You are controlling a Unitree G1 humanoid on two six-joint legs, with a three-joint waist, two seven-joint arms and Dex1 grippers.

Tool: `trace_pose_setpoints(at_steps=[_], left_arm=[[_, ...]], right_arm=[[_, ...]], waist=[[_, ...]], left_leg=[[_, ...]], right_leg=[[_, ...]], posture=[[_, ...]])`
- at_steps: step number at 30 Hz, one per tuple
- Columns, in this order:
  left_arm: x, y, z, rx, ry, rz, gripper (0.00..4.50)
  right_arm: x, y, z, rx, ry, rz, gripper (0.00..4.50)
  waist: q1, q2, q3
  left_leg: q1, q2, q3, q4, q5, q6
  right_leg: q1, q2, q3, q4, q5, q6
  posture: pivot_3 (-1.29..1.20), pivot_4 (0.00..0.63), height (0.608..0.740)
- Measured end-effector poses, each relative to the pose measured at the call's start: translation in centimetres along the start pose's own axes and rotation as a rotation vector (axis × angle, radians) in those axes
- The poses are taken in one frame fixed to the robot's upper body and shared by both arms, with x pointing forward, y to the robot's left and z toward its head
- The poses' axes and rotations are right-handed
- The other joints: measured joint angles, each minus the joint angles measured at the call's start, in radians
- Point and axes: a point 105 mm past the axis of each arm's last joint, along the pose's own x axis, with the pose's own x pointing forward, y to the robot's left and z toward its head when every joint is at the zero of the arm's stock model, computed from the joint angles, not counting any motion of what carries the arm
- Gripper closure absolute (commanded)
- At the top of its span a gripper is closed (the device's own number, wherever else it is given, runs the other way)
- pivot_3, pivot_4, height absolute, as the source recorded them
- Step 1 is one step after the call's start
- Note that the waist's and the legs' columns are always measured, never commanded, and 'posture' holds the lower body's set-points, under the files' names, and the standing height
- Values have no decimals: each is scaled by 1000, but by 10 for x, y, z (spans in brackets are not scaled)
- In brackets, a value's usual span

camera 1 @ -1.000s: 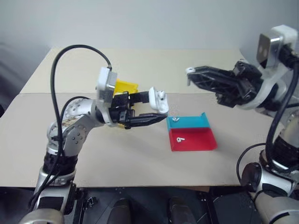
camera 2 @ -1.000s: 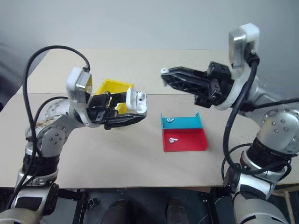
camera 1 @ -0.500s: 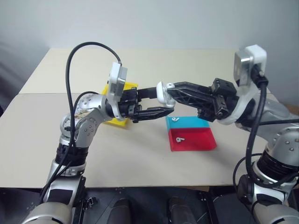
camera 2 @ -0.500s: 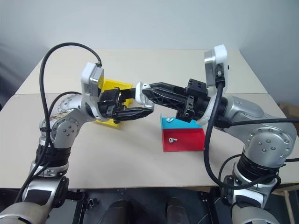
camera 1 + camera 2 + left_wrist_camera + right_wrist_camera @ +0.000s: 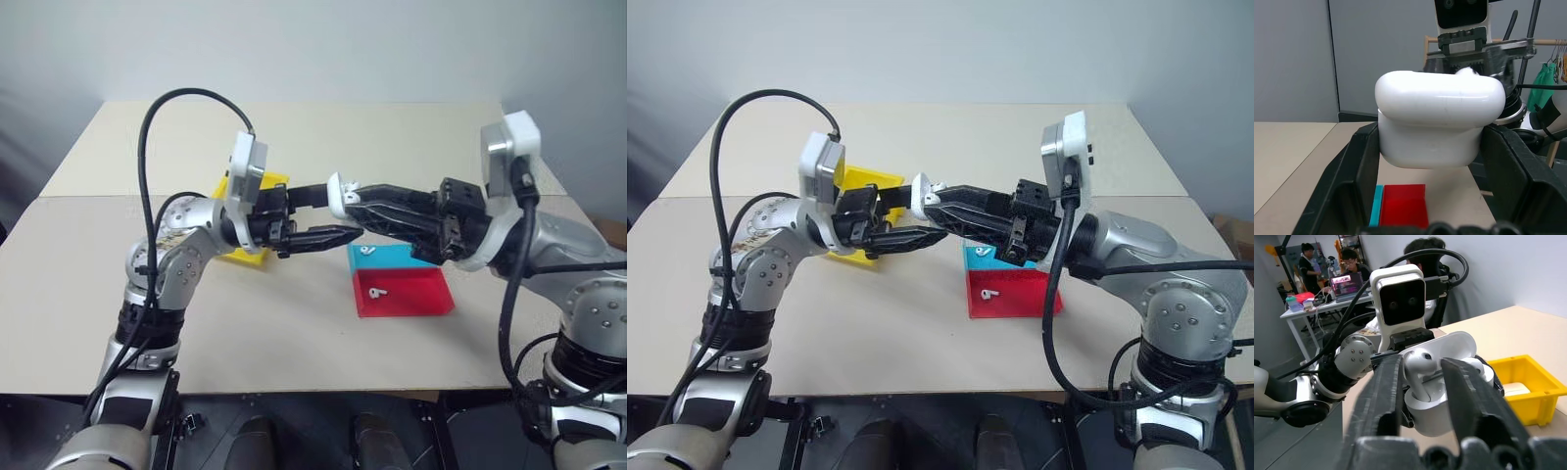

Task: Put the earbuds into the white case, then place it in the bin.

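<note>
- Head views: the left gripper (image 5: 328,217) clamps a glossy white case (image 5: 339,198), rounded and lid-up, above a matte beige table (image 5: 294,323). The right gripper (image 5: 349,196) meets it from the opposite side, opening around a small white earbud (image 5: 351,187) at the case's open top; whether the bud is already seated cannot be told. A bright yellow plastic bin (image 5: 257,186) sits behind the left wrist. Beside it lies a flat tray (image 5: 423,294), half blue, half red, with one stemmed earbud on the blue part (image 5: 368,252) and another on the red part (image 5: 376,291).
- Left wrist view: black fingers (image 5: 1359,171) press both smooth sides of the case.
- Right wrist view: ribbed black fingers (image 5: 1382,396) stand open around the earbud at the open case; people sit at a desk (image 5: 1317,303) behind.
</note>
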Motion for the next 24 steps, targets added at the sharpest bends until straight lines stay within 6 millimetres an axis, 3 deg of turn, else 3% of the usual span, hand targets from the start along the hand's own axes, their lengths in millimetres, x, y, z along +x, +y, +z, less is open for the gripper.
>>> trace_pose_setpoints(at_steps=[6,13,16,21,24], left_arm=[[-3,4,-1,-4,-1,29,1686],[-2,2,1,5,-2,8,1686],[-1,2,2,12,-4,-2,1686],[2,4,-1,-4,-8,-18,1686],[7,5,-5,-8,-8,-33,1686]], right_arm=[[0,5,-1,-20,22,18,20],[-14,2,2,-13,44,-23,20],[-20,1,4,-26,63,-22,560],[-31,-20,19,-143,152,-82,2262],[-26,-31,35,-260,205,-73,3391]], waist=[[0,0,0],[2,0,0],[2,0,0],[0,0,0],[-2,0,0]], left_leg=[[0,0,0,0,0,0],[0,0,0,0,0,0],[0,0,0,0,0,0],[0,0,0,0,0,0],[0,0,1,0,0,0]], right_leg=[[0,0,0,0,0,0],[0,0,0,-1,0,0],[0,0,0,-1,0,0],[0,0,0,-1,0,0],[0,0,1,-1,0,0]], posture=[[0,150,740],[0,150,740],[0,150,740],[0,150,740],[0,150,740]])
